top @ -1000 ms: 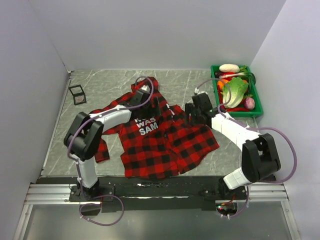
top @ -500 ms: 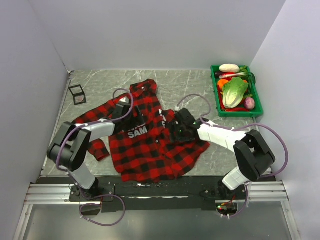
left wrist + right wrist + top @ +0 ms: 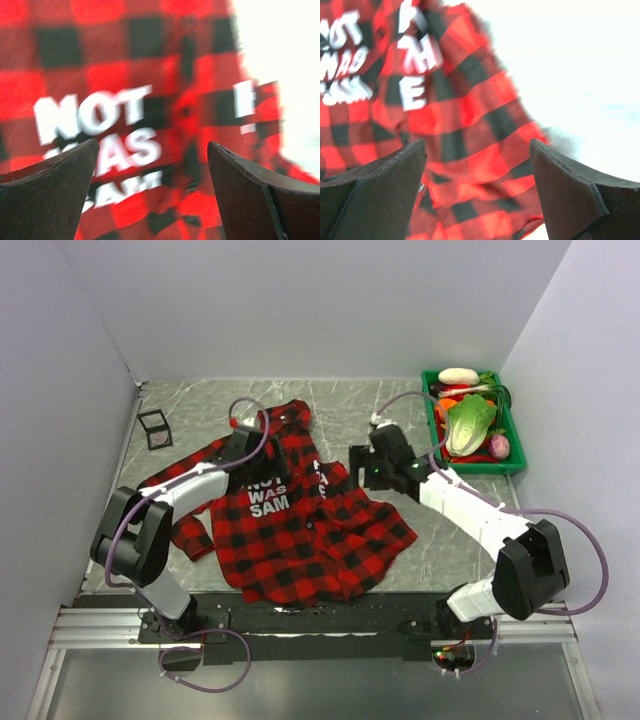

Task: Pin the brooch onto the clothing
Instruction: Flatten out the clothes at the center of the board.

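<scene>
Main worry: the brooch cannot be made out clearly in any view. It is not in either claw and appears to be in the small open black case on the grey surface [image 3: 200, 405] at the left. It is simply too small to make out clearly from above. A descent onto the shirt [image 3: 300, 530] would likely catch cloth rather than the pin and drag the whole garment. The shirt lies front-up mid-surface, collar away from the arm bases, with the hem and the side nearest the right arm rumpled. Loose cloth there would probably shift under any push, so pinning looks to need one claw bracing the fabric. Both wrist views are blurred, so judging contact from them is unsafe. The left claw [image 3: 152, 145] hangs over the chest, above the white lettering [image 3: 95, 115], jaws spread wide with nothing between them, and apparently clear of the cloth. The right claw [image 3: 477, 142] is over the shirt's edge on its own side, likewise spread wide and empty. The green tray [image 3: 430, 420] and the open black case sit well apart from both.
</scene>
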Tool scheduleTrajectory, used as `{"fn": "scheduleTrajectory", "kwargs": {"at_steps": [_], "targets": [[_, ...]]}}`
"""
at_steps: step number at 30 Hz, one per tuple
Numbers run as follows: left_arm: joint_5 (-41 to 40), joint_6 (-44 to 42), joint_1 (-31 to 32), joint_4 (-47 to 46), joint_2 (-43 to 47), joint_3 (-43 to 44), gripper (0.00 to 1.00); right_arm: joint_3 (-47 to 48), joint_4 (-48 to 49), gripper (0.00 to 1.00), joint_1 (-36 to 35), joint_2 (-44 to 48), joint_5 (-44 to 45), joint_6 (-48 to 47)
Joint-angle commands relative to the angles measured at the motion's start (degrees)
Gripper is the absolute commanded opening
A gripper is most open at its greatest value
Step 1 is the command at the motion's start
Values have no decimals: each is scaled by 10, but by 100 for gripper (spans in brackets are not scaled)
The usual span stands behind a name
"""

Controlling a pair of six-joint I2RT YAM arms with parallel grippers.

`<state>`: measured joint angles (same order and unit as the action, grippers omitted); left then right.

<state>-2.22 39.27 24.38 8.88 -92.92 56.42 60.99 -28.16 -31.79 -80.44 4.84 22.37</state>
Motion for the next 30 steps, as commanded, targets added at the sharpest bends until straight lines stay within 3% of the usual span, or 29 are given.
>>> {"fn": "scheduleTrajectory", "kwargs": {"at_steps": [1,6,10,16,24,30], "targets": [[10,-31,23,11,-36,90,96,0,40,90,60,-42,-43,-46],[-18,-61,37,53,-146,244,96,4,92,87,73,-92,-87,-77],[-67,-88,37,109,-238,394,96,10,115,86,80,-118,-110,-65],[-120,-138,32,151,-360,553,98,10,146,83,83,-151,-121,-53],[-90,-170,10,69,-404,586,96,18,154,80,83,-189,-128,-60],[-53,-194,8,56,-437,621,95,19,159,78,83,-205,-130,-66]]}}
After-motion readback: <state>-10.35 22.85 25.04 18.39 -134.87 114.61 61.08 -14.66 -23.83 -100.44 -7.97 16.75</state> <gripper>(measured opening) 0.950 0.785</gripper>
